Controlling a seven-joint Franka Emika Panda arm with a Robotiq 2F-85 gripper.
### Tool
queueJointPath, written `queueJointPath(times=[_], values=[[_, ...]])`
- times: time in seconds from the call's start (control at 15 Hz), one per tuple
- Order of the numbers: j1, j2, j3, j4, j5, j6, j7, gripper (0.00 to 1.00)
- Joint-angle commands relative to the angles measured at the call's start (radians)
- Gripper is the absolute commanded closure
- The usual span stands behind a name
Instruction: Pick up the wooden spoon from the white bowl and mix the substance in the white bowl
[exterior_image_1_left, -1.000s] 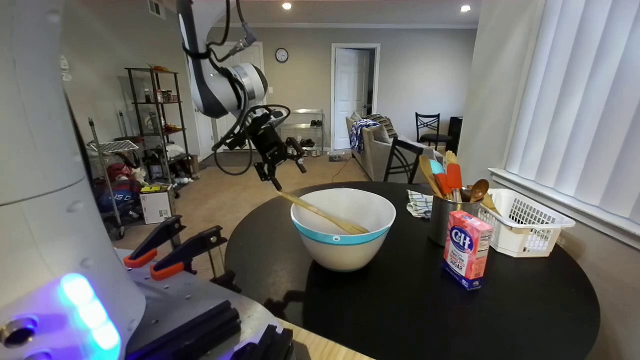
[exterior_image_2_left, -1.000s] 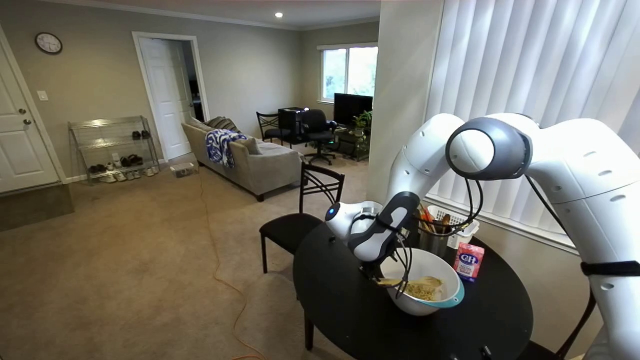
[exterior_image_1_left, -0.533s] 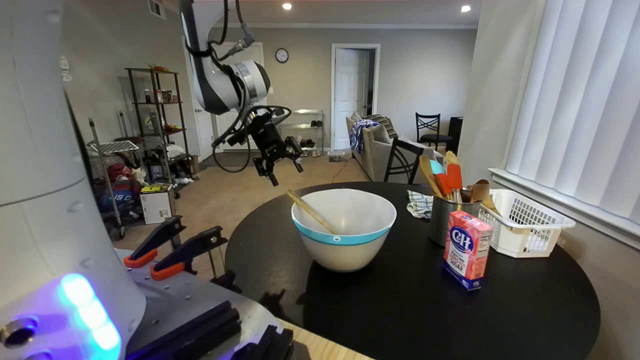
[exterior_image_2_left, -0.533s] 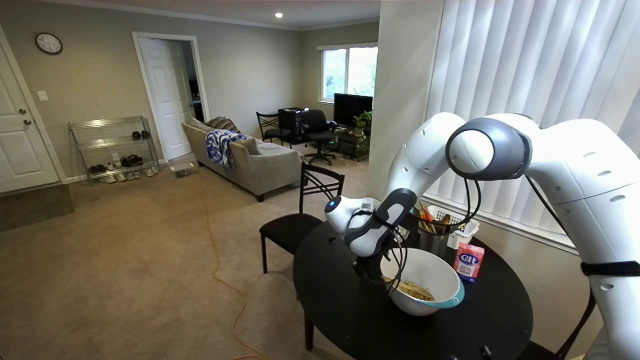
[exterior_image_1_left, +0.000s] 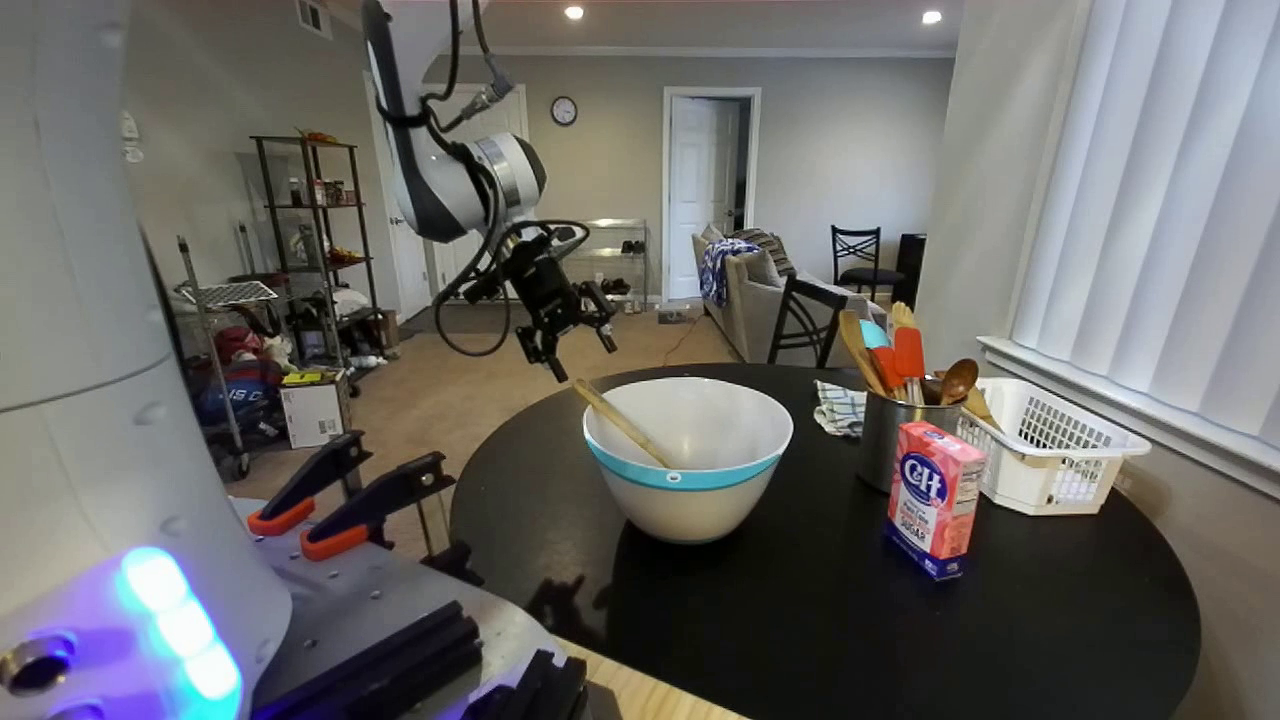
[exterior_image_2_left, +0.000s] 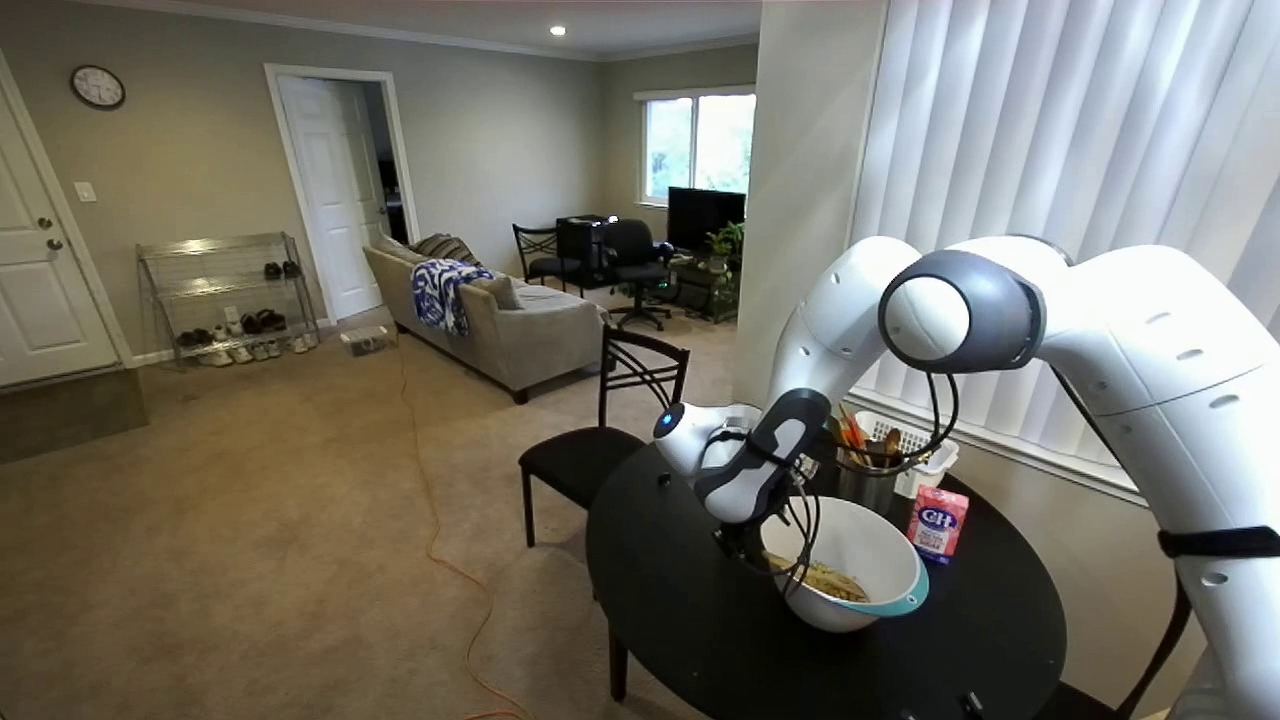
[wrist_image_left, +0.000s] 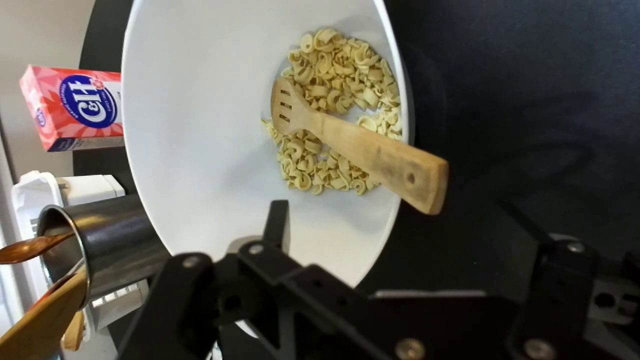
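The white bowl (exterior_image_1_left: 690, 505), with its light blue rim, stands on the black round table and holds curly pasta pieces (wrist_image_left: 345, 75). The wooden spoon (wrist_image_left: 360, 142) has its slotted head on the pasta, while its handle leans out over the rim; in an exterior view the wooden spoon (exterior_image_1_left: 622, 424) shows only its handle. My gripper (exterior_image_1_left: 586, 360) is just above the handle's end, apart from it. In the wrist view the gripper (wrist_image_left: 395, 205) is wide open, nothing held, and the handle's end lies beyond the gap. An exterior view mostly hides the fingers behind the arm.
Beside the bowl are a pink sugar box (exterior_image_1_left: 935, 495), a metal utensil pot (exterior_image_1_left: 880, 445) and a white slatted basket (exterior_image_1_left: 1050, 485). A checkered cloth (exterior_image_1_left: 840, 408) lies behind. The black table (exterior_image_1_left: 800, 620) has a curved edge below the gripper. A chair (exterior_image_2_left: 585, 460) stands close by.
A second ago the handle's end touched a fingertip and the spoon lay higher. It has since dropped lower into the bowl; the gripper rose slightly, then came down a little.
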Motion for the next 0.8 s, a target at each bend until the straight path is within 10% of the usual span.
queueJointPath(times=[0.0, 0.73], values=[[0.040, 0.062, -0.042, 0.045, -0.031, -0.015, 0.019, 0.00], [0.117, 0.101, -0.114, 0.063, -0.167, -0.067, 0.160, 0.00]])
